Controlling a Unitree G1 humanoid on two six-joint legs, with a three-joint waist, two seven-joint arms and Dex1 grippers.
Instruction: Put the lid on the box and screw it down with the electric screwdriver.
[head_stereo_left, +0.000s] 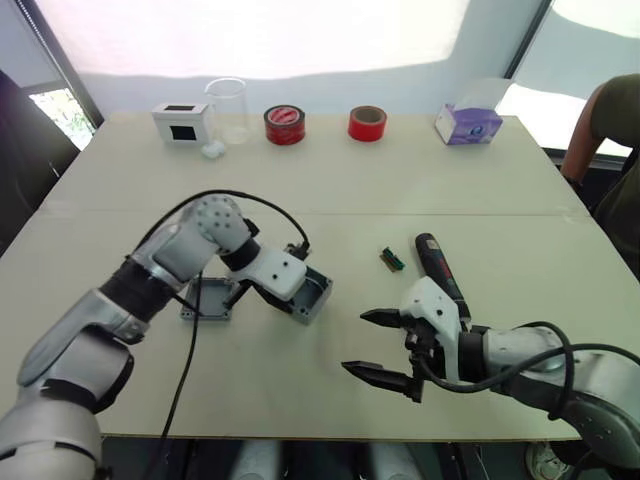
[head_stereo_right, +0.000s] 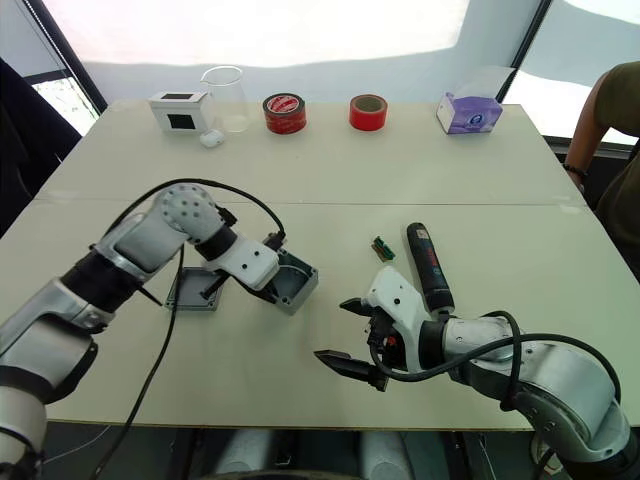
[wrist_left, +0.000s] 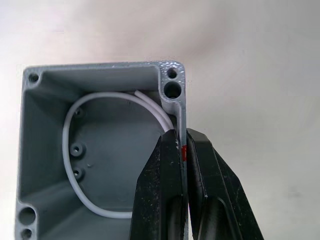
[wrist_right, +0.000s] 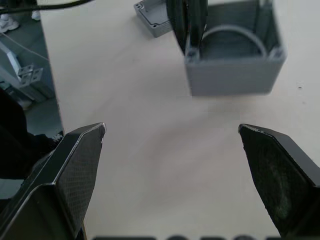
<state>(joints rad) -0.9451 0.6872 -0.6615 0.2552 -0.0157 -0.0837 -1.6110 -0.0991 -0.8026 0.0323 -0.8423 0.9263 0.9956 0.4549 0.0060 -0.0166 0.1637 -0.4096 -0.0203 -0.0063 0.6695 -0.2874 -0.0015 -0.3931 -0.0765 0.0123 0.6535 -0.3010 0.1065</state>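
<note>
Your left gripper (wrist_left: 182, 150) is clamped on the box (wrist_left: 100, 150) wall, moving it, while your right gripper (head_stereo_left: 380, 345) waits wide apart.

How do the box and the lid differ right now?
The box is deeper, with a pale wire looped inside; the lid is a shallow tray. The box is pinched by one wall in the left end effector and looks tilted; the lid lies flat on the table, ungripped, open side up. Both are grey, square, with corner screw holes.
</note>
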